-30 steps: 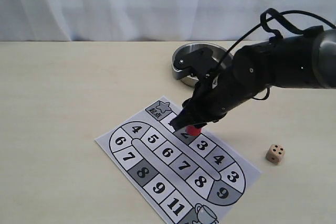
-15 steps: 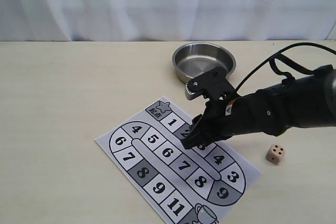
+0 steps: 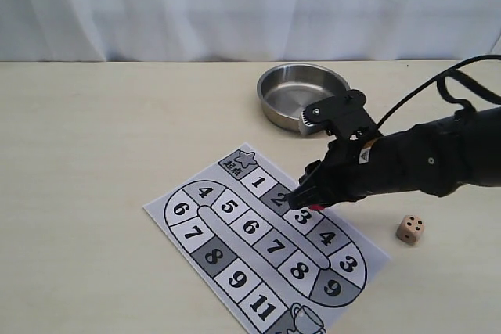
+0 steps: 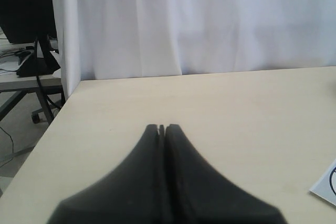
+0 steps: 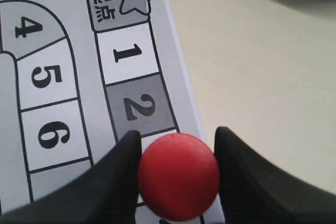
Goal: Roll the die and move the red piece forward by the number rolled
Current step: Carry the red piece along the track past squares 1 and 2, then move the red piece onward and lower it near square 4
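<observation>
My right gripper (image 5: 176, 136) is shut on the red piece (image 5: 178, 176), a smooth red cylinder seen from above, with one black finger on each side. It is held over the board's square just past the grey square 2 (image 5: 137, 107). In the exterior view the right gripper (image 3: 302, 200) sits low over square 3 of the paper game board (image 3: 235, 232), and the arm hides almost all of the piece. The tan die (image 3: 410, 229) rests on the table to the right of the board, away from the gripper. My left gripper (image 4: 162, 127) is shut and holds nothing.
A steel bowl (image 3: 302, 96) stands behind the board, just beyond the right arm's wrist. A white curtain (image 3: 235, 5) backs the table. The left wrist view shows the table's corner edge (image 4: 63, 103), with floor and chair legs beyond it.
The right arm has dropped lower and shifted right along the board, carrying the red piece from square 2 to about square 3. The die and the bowl have not moved.
</observation>
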Robot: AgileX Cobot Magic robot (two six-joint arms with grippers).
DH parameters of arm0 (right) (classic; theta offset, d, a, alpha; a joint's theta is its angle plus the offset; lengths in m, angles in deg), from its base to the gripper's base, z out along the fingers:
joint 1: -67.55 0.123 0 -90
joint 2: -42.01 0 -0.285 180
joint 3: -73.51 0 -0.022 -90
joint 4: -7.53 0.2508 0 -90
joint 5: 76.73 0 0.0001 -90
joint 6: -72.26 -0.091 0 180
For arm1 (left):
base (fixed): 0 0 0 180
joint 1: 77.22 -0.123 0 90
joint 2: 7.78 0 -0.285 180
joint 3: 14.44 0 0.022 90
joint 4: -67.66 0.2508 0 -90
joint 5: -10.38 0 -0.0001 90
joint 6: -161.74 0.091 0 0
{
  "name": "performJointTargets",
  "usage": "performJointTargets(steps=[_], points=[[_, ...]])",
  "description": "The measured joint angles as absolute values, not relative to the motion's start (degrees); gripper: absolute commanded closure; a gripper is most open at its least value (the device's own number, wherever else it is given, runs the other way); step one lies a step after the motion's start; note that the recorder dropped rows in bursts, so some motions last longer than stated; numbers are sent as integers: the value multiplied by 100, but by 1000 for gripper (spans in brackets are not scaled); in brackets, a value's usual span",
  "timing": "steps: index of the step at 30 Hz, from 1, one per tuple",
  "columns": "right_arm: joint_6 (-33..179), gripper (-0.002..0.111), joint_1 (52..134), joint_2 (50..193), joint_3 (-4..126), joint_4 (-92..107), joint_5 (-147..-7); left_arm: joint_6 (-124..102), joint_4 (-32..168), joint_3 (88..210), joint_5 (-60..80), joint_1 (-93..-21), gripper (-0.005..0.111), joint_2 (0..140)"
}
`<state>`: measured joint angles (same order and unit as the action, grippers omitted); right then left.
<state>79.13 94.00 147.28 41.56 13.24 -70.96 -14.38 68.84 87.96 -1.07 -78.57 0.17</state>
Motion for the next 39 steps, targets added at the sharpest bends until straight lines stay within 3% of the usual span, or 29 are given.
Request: performJointTargets(steps=[11,20,35,39], points=[[7913,104,9400,14240,4038,1335,-6233,-1438,6884,8796,-107,-7857,107,17],[7902,104,9493,14231,3194,1496,-7226,-1438,6884,8796,-107,-7857,107,17],[7902,104,9562,14691,3153,1535,-7859,-1438,6884,8796,-107,-7857,107,17],[7902,94,9562,14784,3153,1535,-8086,-1438,6884,8796,-107,-7857,107,17]])
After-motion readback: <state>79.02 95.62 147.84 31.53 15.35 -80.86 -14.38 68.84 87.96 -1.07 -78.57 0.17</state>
